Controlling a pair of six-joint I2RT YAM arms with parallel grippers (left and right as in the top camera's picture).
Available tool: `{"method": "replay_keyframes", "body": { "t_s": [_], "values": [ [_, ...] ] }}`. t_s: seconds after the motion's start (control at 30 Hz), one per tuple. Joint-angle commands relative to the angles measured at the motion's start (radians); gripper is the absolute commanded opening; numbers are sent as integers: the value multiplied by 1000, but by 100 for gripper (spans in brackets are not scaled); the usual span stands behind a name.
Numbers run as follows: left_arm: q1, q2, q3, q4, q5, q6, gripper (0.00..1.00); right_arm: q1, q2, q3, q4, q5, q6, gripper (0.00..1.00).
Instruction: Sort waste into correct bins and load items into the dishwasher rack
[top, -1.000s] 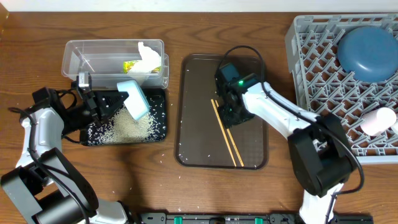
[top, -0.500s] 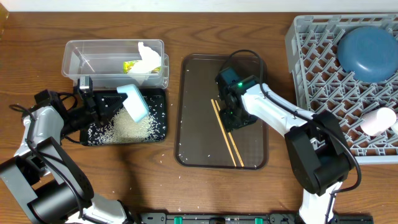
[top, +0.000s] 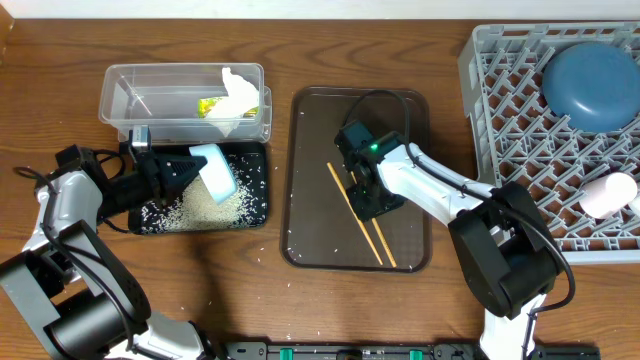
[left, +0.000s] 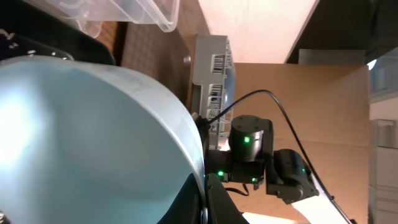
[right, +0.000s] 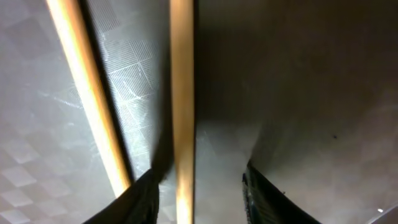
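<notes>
Wooden table (top: 60, 80), left gripper (top: 193, 166) clasping light blue bowl (top: 218, 172), right gripper (top: 367, 198) spread astride chopstick (right: 181, 93)

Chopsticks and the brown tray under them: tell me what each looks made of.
Chopsticks: likely wood or bamboo, matte pale tan, evenly unpainted. Brown tray: probably plastic, semi-glossy; the right wrist view shows an embossed checker texture and fine scratches.

- Brown wood-grain table (top: 330, 50): lying beneath everything else and filling the overhead view edge to edge.
- Dark brown rectangular plastic serving tray with rounded corners (top: 312, 180): sitting flat near the table's middle, its long sides running front to back and its surface showing a faint chequered texture close up.
- Tan cardboard-like panel (left: 323, 106): standing in the background.
</notes>
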Motion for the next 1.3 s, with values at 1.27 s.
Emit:
{"method": "replay_keyframes", "body": {
  "t_s": [1.27],
  "values": [
    [-822, -275, 67, 325, -866, -261, 7, -582, -407, 92, -17, 16, -259, 1]
  ]
}}
